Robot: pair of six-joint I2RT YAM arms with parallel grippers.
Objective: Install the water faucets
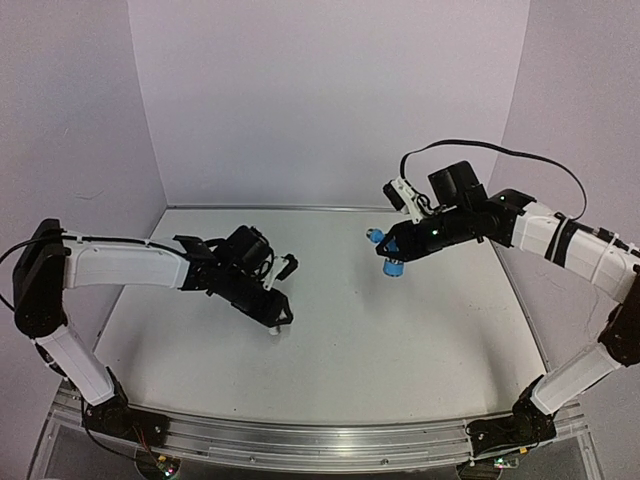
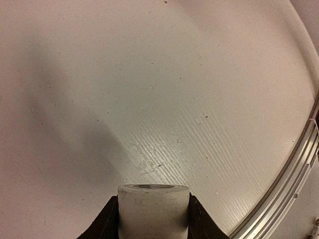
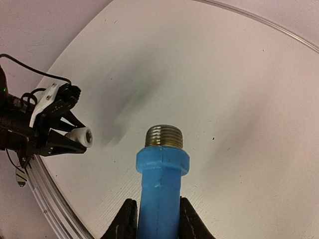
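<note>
My left claw pinches the white pipe fitting up above the worktop, toward 8 o'clock. My right claw pinches the blue tap in the air near 2 o'clock, threaded metal end forward. I'd put the thread and the fitting's bore on one axis before closing the gap, then turn gently.

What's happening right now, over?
Left tool shut on white fitting. Right tool shut on blue tap. Parts apart, nothing between.
</note>
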